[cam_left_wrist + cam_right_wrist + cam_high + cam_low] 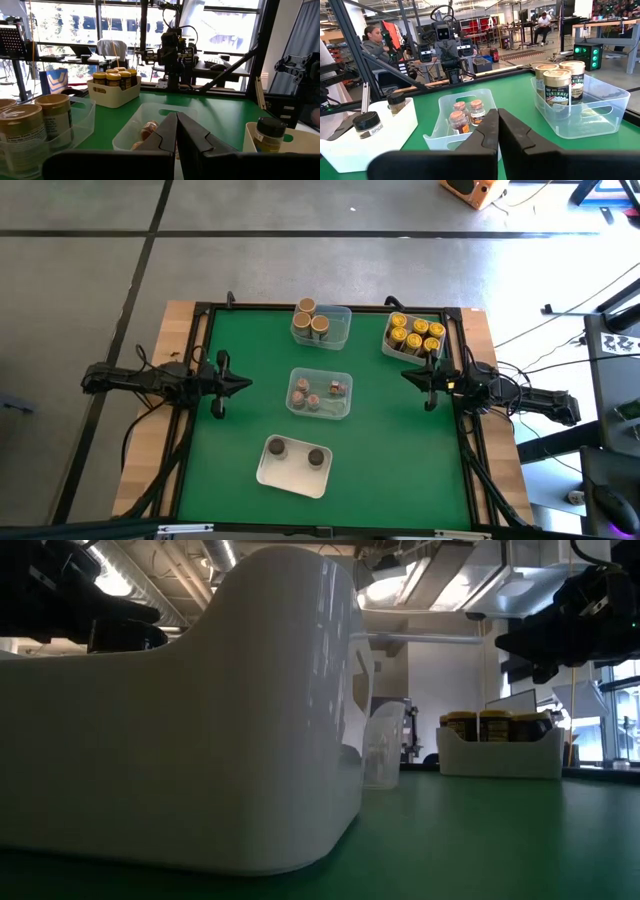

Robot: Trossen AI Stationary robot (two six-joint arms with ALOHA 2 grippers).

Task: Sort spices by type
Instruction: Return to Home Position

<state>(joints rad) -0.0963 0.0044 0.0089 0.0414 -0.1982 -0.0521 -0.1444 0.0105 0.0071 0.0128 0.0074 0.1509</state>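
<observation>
Left gripper (243,385), right gripper (407,376) flank centre clear tray (320,372), both jaws clenched, empty. Low view: near white tray (200,740) hides its dark-lidded jars (276,447).

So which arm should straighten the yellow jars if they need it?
Right. The right gripper hangs shut close by the white bin of yellow jars; the left gripper is across the table.
</observation>
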